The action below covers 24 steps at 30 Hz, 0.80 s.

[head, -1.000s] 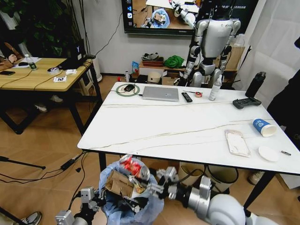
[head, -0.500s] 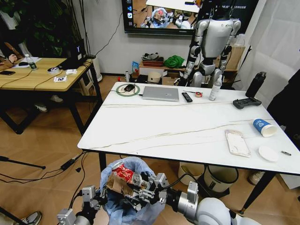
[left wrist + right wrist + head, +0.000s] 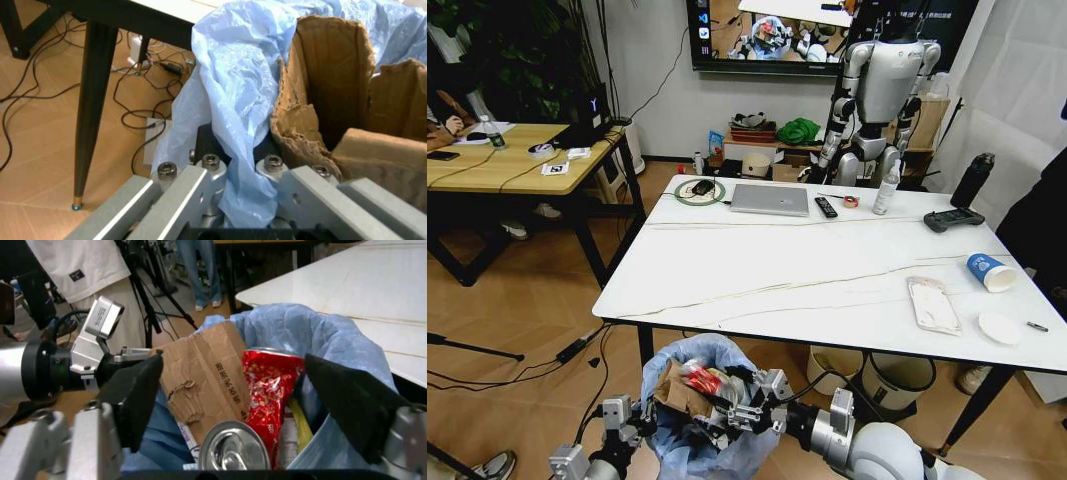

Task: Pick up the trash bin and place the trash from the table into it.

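White marble-look rectangular surface (image 3: 827, 270) with thin dark veins on slim black legs, standing on a wood-tone floor before a white wall with a mounted screen. Along its far edge lie a silver closed laptop (image 3: 770, 199), a black remote (image 3: 825, 207), a dark bottle (image 3: 972, 180) and a black game controller (image 3: 952, 219). Near its right end remain a blue paper cup (image 3: 990, 272), a clear flat plastic package (image 3: 932, 304) and a white disc (image 3: 1000, 327). A light wooden desk (image 3: 507, 160) stands to the left; a grey humanoid robot (image 3: 877, 95) stands behind.

The small trash bin lined with crinkly light-blue plastic (image 3: 712, 420) is below the near edge, off the surface. The left end effector (image 3: 233, 185) is closed on the bag-covered rim. The right end effector (image 3: 250, 395), fingers spread wide and gripping nothing, hangs over the bin mouth, where a crushed red can (image 3: 267, 382) rests beside torn brown cardboard (image 3: 203, 377).
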Tool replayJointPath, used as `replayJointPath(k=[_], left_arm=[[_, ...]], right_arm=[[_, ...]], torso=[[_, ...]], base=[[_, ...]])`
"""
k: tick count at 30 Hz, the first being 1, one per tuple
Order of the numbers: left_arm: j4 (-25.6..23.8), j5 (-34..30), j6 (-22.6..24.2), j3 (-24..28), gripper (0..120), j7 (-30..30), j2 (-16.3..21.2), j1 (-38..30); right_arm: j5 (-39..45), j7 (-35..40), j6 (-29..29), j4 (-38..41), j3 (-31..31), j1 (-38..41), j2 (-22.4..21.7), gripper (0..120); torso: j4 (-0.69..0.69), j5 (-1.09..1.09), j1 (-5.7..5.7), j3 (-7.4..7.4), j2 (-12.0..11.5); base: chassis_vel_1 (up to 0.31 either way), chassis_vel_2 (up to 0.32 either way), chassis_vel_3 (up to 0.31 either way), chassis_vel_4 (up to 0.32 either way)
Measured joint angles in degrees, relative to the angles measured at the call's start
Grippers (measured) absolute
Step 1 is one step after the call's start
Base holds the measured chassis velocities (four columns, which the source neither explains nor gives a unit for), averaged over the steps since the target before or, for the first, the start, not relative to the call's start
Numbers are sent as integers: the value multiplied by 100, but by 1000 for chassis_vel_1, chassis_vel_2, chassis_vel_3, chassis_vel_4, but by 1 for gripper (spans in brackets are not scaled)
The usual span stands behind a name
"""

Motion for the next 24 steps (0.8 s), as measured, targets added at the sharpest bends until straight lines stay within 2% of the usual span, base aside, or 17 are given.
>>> replayJointPath(k=[5, 9, 11, 13, 14, 16, 18, 20, 23, 24], left_arm=[[0, 13, 0, -1, 0, 0, -31, 0], [0, 16, -6, -12, 0, 3, -47, 15], [0, 22, -30, -34, 0, 14, -64, 48], [0, 23, -34, -37, 0, 17, -67, 50], [3, 24, -51, -41, 0, 27, -73, 51], [36, 23, -71, -23, 0, 39, -69, 38], [46, 23, -76, -17, 0, 41, -62, 35], [82, 12, -84, 19, 0, 49, -37, 13], [109, -28, -92, 50, 0, 57, 6, -14], [109, -28, -92, 50, 0, 57, 6, -14]], right_arm=[[-188, 136, 163, 52, 172, -53, 111, 99], [-241, 491, 341, 86, 536, -115, 312, 100], [-227, 850, 706, 14, 924, -176, 435, 100], [-220, 888, 796, -16, 1026, -201, 454, 100], [-174, 925, 1061, -132, 1469, -346, 514, 100], [-144, 829, 1199, -305, 2190, -599, 579, 100], [-145, 807, 1203, -342, 2355, -659, 591, 100], [-140, 704, 1020, -449, 3180, -938, 721, 100], [-143, 633, 792, -661, 3954, -1172, 993, 100], [-143, 633, 792, -661, 3954, -1172, 993, 100]], torso=[[0, 0, 0, 0, 0], [0, 0, 0, 0, 0], [1, 1, 0, 0, 0], [2, 1, 0, 0, 0], [1, 2, 0, 0, 0], [0, 1, 0, 0, 0], [-1, 1, 0, 0, 0], [-1, 0, 0, 0, 0], [-2, 2, 0, 0, 1], [-2, 2, 0, 0, 1]], base=[[0, 0, 0, 0], [0, 0, 0, 0], [0, 0, 0, 0], [0, 0, 0, 0], [0, 0, 0, 0], [0, 0, 0, 0], [0, 0, 0, 0], [0, 0, 0, 0], [0, 0, 0, 0], [0, 0, 0, 0]])
